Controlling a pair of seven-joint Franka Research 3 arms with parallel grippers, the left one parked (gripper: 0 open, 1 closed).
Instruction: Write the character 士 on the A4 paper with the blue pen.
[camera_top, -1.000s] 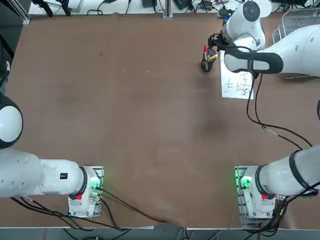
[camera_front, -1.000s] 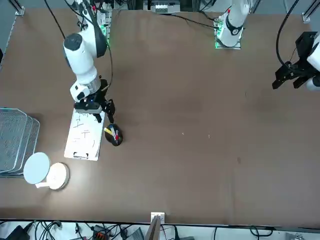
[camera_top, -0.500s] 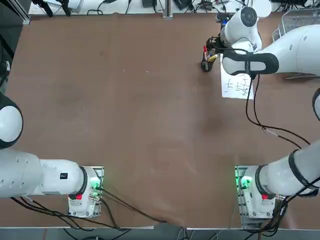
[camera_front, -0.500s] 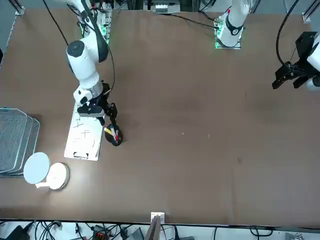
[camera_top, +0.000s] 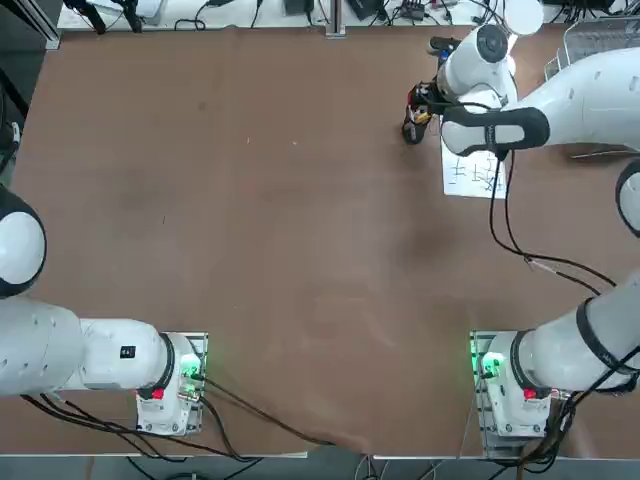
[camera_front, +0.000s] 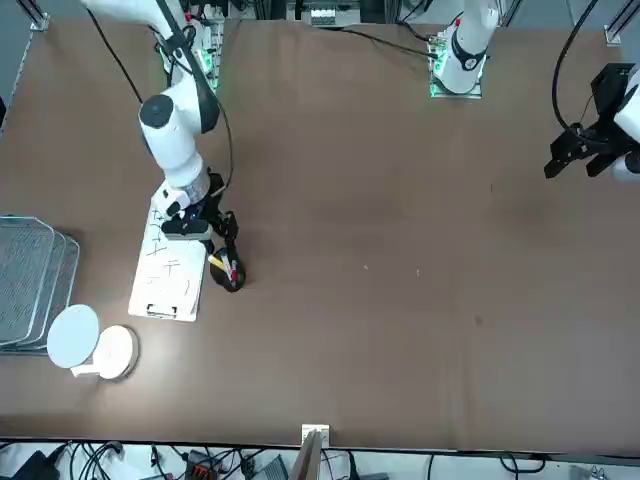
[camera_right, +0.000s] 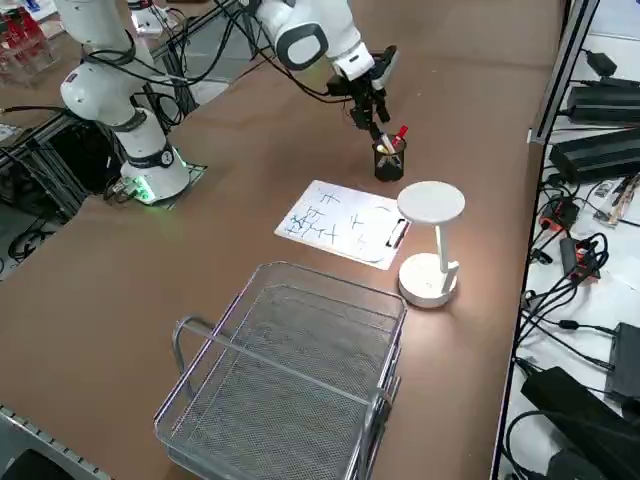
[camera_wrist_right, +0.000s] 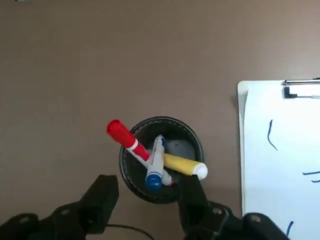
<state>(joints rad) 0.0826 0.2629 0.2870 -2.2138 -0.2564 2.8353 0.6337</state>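
we see our right gripper (camera_wrist_right: 147, 200) poised just above the black cup (camera_wrist_right: 161, 159), jaws parted and empty, one on each side of the blue pen (camera_wrist_right: 155, 165). the pen leans in the cup, which stands on the bench (camera_wrist_right: 75, 60) just beside the a4 paper (camera_wrist_right: 280, 150).

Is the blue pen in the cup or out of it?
In. The blue pen stands leaning in the black cup with the red pen and yellow marker. The open right tool hovers above it, holding nothing.
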